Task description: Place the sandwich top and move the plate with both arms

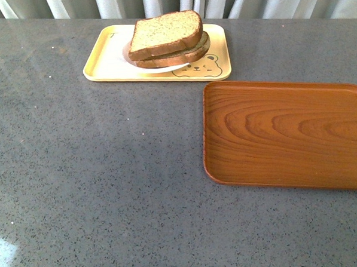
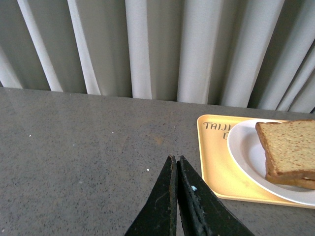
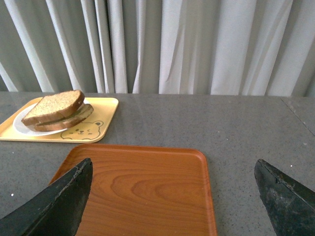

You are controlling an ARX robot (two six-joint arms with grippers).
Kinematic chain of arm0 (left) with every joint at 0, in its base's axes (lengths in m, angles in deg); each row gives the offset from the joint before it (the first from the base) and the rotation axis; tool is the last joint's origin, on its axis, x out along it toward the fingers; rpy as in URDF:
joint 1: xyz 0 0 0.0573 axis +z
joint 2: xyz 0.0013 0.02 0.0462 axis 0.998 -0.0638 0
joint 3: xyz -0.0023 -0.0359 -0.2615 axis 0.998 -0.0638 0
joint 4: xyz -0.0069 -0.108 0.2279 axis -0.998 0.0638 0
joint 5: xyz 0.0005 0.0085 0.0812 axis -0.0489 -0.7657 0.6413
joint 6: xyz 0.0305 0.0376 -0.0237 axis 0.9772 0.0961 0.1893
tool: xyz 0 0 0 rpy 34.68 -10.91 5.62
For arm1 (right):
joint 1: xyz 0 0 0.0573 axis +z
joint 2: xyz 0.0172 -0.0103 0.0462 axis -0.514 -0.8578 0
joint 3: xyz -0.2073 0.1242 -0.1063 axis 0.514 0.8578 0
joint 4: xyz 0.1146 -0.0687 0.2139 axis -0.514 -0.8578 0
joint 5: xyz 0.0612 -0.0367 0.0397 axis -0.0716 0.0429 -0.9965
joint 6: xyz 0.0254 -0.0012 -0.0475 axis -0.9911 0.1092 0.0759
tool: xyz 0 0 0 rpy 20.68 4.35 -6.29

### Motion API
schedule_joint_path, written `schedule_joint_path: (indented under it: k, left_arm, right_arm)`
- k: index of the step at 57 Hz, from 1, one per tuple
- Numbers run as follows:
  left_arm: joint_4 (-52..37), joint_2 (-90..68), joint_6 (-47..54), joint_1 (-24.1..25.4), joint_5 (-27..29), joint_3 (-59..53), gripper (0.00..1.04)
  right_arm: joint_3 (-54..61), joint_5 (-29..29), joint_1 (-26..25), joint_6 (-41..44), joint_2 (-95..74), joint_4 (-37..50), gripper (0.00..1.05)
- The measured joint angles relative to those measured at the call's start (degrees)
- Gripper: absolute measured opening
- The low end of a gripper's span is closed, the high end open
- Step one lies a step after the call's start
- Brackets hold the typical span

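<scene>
Three views, shared yellow tray (image 1: 103,68)

Bare counter (image 1: 97,173) near side, wooden tray (image 1: 286,134) blocking right

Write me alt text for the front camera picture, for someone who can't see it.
A sandwich, its sandwich top already on, sits on a white plate on a yellow bear-print tray at the far side of a grey table. An empty brown wooden tray lies nearer, to the right; no arms show.
</scene>
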Motion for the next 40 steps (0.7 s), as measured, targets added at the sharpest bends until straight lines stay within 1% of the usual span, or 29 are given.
schedule_joint_path:
  k: [10, 18, 30, 40]
  left_arm:
    - [-0.1, 8.0, 0.2, 0.0, 0.0, -8.0, 0.02]
    - [1.7, 15.1, 0.3, 0.0, 0.1, -13.4, 0.02]
    - [7.5, 27.0, 0.4, 0.0, 0.1, -19.6, 0.02]
    - [12.4, 34.4, 0.4, 0.0, 0.1, -22.1, 0.02]
  right_arm:
    - [0.0, 0.0, 0.0, 0.0, 0.0, 0.0, 0.96]
    - [0.0, 0.0, 0.0, 0.0, 0.0, 0.0, 0.96]
    - [0.0, 0.0, 0.0, 0.0, 0.0, 0.0, 0.96]
    - [0.0, 0.0, 0.0, 0.0, 0.0, 0.0, 0.96]
